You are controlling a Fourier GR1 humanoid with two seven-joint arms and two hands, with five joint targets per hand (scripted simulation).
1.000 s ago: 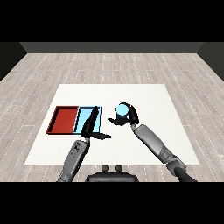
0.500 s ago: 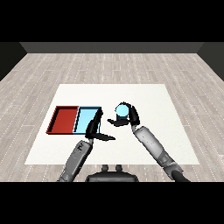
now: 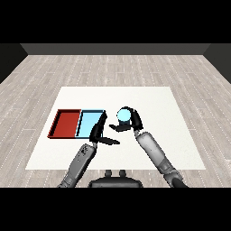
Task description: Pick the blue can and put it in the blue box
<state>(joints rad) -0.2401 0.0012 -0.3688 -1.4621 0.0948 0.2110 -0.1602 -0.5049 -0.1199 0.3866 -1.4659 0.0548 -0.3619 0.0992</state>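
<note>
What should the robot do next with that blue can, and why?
Probably carry it a bit further left. The right hand is curled round the blue can, which hangs just right of the light blue tray, not yet over it. The left hand rests open by the tray's near edge.

Can [image 3: 123,115] right of both trays [image 3: 90,122] (side by side).

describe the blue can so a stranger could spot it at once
On the white table, look just right of the two trays, the red tray and the blue tray. The right hand curls round the blue can, the only round thing there.
</note>
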